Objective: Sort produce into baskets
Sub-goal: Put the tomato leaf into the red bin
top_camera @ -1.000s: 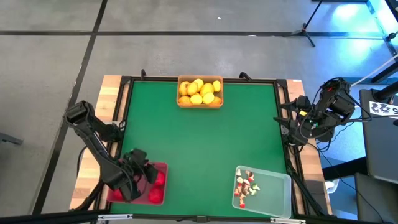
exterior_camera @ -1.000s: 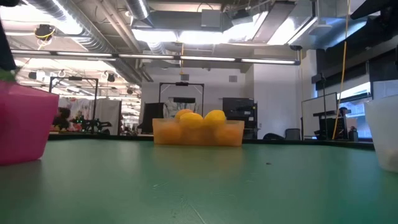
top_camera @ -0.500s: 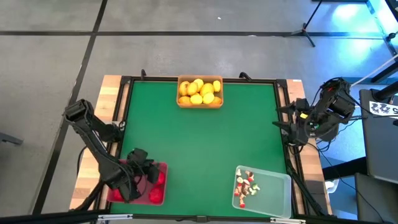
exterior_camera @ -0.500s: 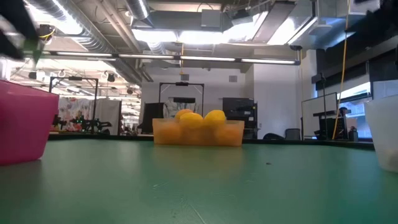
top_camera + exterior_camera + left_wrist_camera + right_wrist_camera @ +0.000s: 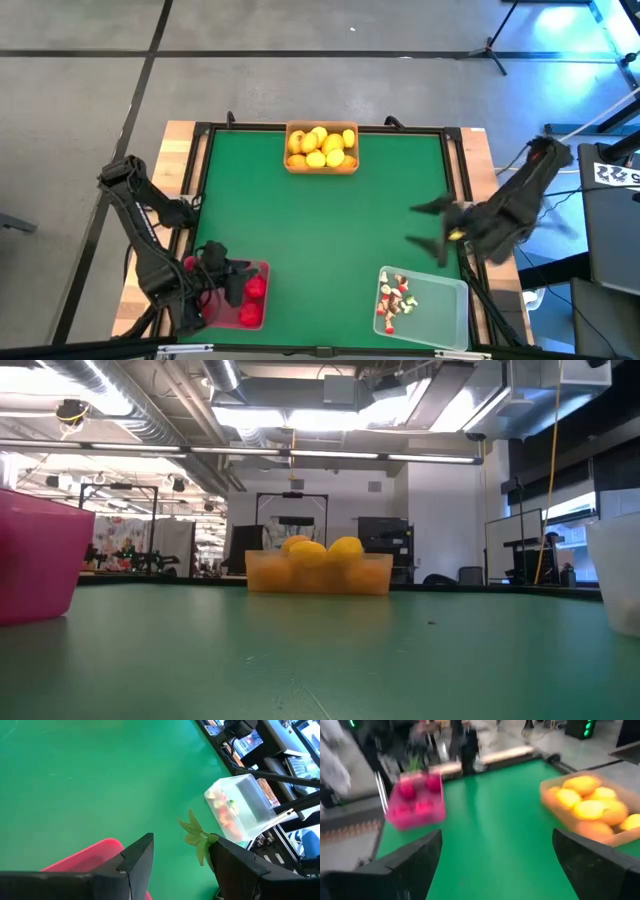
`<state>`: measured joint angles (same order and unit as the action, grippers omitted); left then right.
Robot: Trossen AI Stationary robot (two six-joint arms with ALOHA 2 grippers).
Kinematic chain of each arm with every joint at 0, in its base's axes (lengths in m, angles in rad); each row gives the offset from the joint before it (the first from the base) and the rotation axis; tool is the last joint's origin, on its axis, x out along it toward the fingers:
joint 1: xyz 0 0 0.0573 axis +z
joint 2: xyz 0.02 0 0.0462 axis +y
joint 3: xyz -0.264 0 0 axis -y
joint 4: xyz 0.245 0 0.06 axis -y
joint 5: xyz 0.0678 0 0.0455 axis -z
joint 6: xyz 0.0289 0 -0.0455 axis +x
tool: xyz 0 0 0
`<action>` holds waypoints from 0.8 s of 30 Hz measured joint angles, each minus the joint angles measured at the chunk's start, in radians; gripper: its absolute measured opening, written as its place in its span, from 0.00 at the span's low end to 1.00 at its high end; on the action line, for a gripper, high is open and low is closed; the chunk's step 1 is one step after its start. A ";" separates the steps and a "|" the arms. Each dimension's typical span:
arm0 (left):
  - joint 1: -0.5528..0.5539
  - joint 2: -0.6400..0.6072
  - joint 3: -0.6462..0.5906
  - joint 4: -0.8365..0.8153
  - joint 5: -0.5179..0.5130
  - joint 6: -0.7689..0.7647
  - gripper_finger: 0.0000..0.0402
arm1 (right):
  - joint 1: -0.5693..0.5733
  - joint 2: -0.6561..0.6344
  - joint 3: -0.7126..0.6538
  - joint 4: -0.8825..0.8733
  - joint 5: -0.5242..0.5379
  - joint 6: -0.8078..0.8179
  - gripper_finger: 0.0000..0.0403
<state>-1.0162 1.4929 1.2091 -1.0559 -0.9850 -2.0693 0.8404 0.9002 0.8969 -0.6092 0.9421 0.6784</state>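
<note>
The red basket (image 5: 264, 300) stands at the near left with red fruits (image 5: 254, 288) in it. My left gripper (image 5: 228, 280) hovers over it, open (image 5: 181, 840), with a small green leafy bit (image 5: 196, 832) at one fingertip. At the far edge sits the orange basket (image 5: 321, 168), holding yellow fruits (image 5: 320, 145). The clear basket (image 5: 445, 300), near right, holds whitish-and-red bits (image 5: 395, 300). My right gripper (image 5: 425, 227) is wide open (image 5: 497, 837) above the table's right part, just beyond the clear basket. My left gripper has the green leafy bit (image 5: 200, 842) clinging to the inner side of one fingertip (image 5: 220, 847). The other finger stands apart from it, with bare table showing in the gap. The bit hangs clear above the table.
The middle of the green table (image 5: 320, 240) is bare between the three baskets. A dark frame rail (image 5: 462, 180) runs along the table's edges. The low view shows the red basket (image 5: 35, 560), the orange basket (image 5: 318, 572) and the clear basket (image 5: 620, 580) on the mat.
My right gripper has swung from beside the table's right edge in over the table, toward the left and near side, staying wide open. My left gripper has risen over the red basket and tipped up, leaving the low view.
</note>
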 joint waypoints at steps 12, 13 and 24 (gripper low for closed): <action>-0.035 0.000 0.000 -0.005 0.004 0.002 0.46 | -0.408 0.466 0.021 0.869 -0.748 -0.313 0.93; -0.041 0.000 0.000 -0.005 0.004 0.000 0.46 | -0.432 0.498 0.037 0.885 -0.771 -0.314 0.93; -0.073 0.001 0.000 -0.005 0.001 -0.024 0.46 | -0.494 0.866 0.423 0.822 -0.956 -0.520 0.93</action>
<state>-1.0889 1.4937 1.2091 -1.0613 -0.9844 -2.0930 0.3464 1.7666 1.3201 0.2124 -0.0143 0.1579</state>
